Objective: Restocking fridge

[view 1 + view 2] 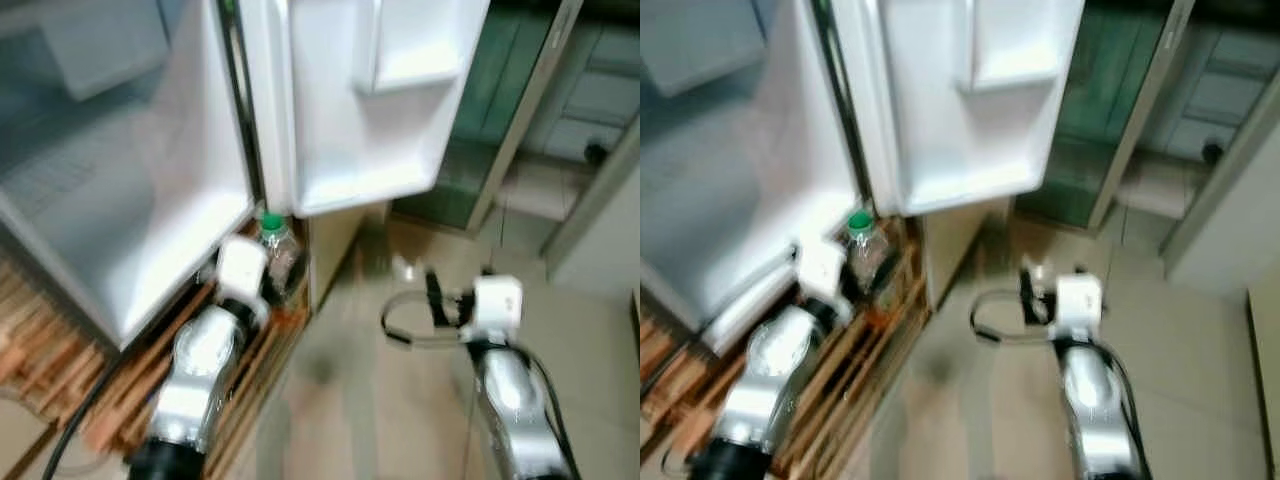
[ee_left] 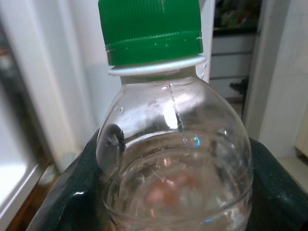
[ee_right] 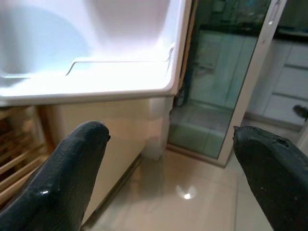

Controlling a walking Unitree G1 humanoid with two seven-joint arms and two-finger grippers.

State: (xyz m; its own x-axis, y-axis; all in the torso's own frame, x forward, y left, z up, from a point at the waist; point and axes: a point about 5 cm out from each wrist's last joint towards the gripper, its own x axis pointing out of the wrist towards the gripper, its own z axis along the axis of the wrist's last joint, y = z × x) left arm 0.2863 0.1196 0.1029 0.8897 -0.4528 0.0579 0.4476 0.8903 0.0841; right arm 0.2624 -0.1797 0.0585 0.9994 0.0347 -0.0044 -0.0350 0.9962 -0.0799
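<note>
A clear plastic bottle (image 1: 279, 248) with a green cap (image 2: 150, 30) is held upright low down, just below the bottom edge of the open white fridge door (image 1: 360, 110). My left gripper (image 1: 268, 268) is shut on the bottle; in the left wrist view its black fingers (image 2: 67, 197) press on both sides of the bottle's body (image 2: 175, 163). My right gripper (image 1: 445, 292) hangs over the tiled floor to the right, open, with nothing between its fingers (image 3: 67, 178). The fridge door's lower shelf (image 3: 96, 77) is ahead of it.
The fridge's white interior stands open on the left. Wooden slats (image 1: 60, 370) lie under the fridge and my left arm. A glass sliding door (image 1: 500, 100) with a metal frame is behind on the right. Beige floor tiles (image 1: 380, 400) stretch between my arms.
</note>
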